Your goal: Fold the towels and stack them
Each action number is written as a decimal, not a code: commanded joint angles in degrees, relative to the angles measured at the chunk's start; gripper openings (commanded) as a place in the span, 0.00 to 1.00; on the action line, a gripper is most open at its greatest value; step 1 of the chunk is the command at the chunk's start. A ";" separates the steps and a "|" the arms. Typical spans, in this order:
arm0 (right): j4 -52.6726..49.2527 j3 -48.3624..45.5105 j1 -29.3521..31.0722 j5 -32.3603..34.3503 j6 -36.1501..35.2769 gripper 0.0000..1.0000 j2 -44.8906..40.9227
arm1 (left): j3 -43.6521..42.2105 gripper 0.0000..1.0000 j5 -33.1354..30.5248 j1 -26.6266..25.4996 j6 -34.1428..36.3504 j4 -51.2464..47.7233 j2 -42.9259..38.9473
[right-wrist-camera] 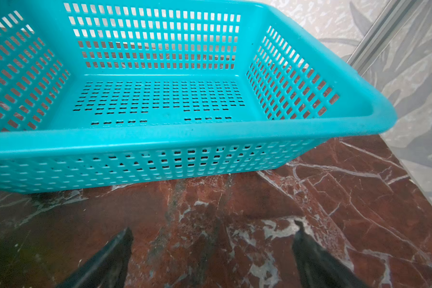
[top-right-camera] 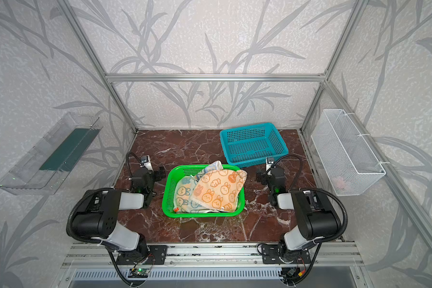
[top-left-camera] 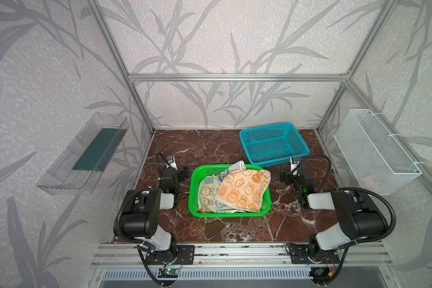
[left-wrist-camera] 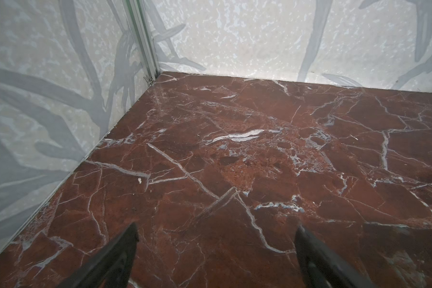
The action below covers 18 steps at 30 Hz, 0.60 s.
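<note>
The towels lie crumpled in a green basket (top-left-camera: 192, 189) (top-right-camera: 165, 197) at the middle of the marble table. A peach-orange bunny towel (top-left-camera: 245, 189) (top-right-camera: 220, 190) is on top, spilling over the right rim. A cream-and-blue bunny towel (top-left-camera: 207, 194) (top-right-camera: 183, 194) lies partly under it. My left gripper (top-left-camera: 183, 173) (top-right-camera: 161, 172) (left-wrist-camera: 217, 225) rests low just left of the green basket, open, with only bare marble between its fingers. My right gripper (top-left-camera: 283, 175) (top-right-camera: 260, 175) (right-wrist-camera: 213, 225) is right of that basket, open and empty, facing a blue basket.
The blue perforated basket (top-left-camera: 284, 158) (top-right-camera: 226, 149) (right-wrist-camera: 185, 139) stands empty at the back right, close ahead of my right gripper. A clear plastic tray (top-left-camera: 85, 154) hangs on the left wall and a white wire basket (top-left-camera: 374, 152) on the right wall. Aluminium frame posts border the table.
</note>
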 commanded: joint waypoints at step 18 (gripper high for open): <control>0.68 1.12 -0.23 -0.38 -0.30 0.99 -0.73 | -0.26 0.99 0.98 -0.26 0.92 1.19 0.28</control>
